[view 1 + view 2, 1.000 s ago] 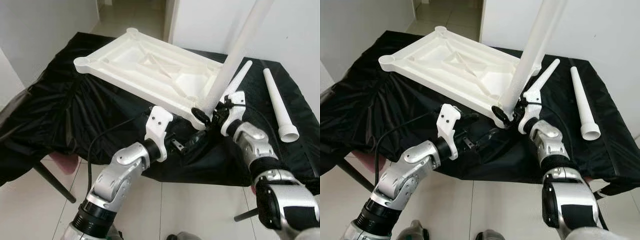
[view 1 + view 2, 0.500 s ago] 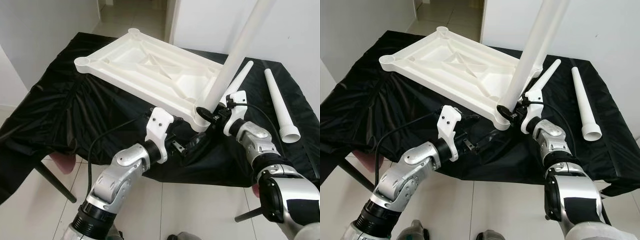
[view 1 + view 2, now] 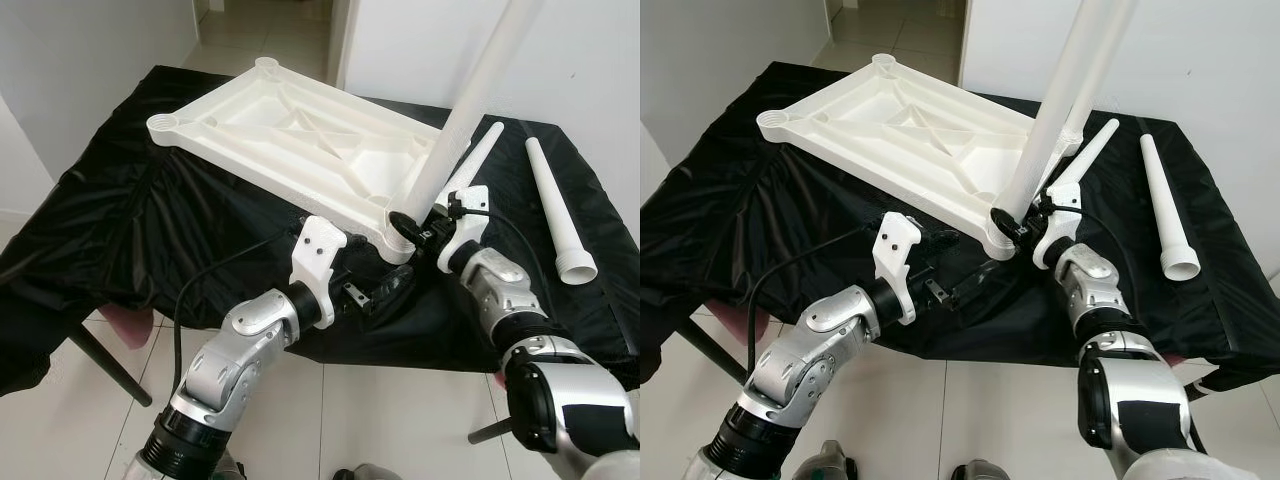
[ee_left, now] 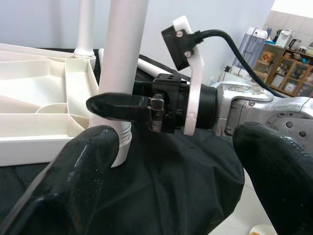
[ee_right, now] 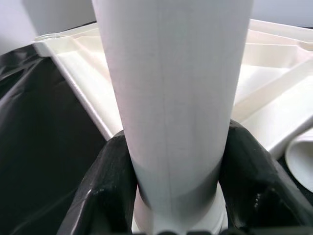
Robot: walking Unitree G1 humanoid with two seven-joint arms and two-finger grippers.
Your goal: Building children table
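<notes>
A white plastic tabletop (image 3: 300, 140) lies upside down on the black-draped table. A long white leg (image 3: 465, 110) stands tilted in its near right corner socket (image 3: 400, 243). My right gripper (image 3: 408, 226) is shut on the leg's lower end, one black finger on each side of the leg (image 5: 171, 98). My left gripper (image 3: 392, 290) hangs open just in front of and below that corner, with nothing between its fingers (image 4: 73, 171). Another leg (image 3: 478, 158) lies on the cloth behind the right gripper, and a further one (image 3: 558, 205) lies at the far right.
The black cloth (image 3: 150, 220) covers the table and droops over its front edge. White walls rise behind, with a doorway (image 3: 270, 25) at the back. Tiled floor (image 3: 380, 420) lies below the front edge, and a table leg (image 3: 105, 365) slants at the left.
My right gripper has shifted slightly left with the leg, whose lower end now sits in the corner socket. The left gripper has barely moved.
</notes>
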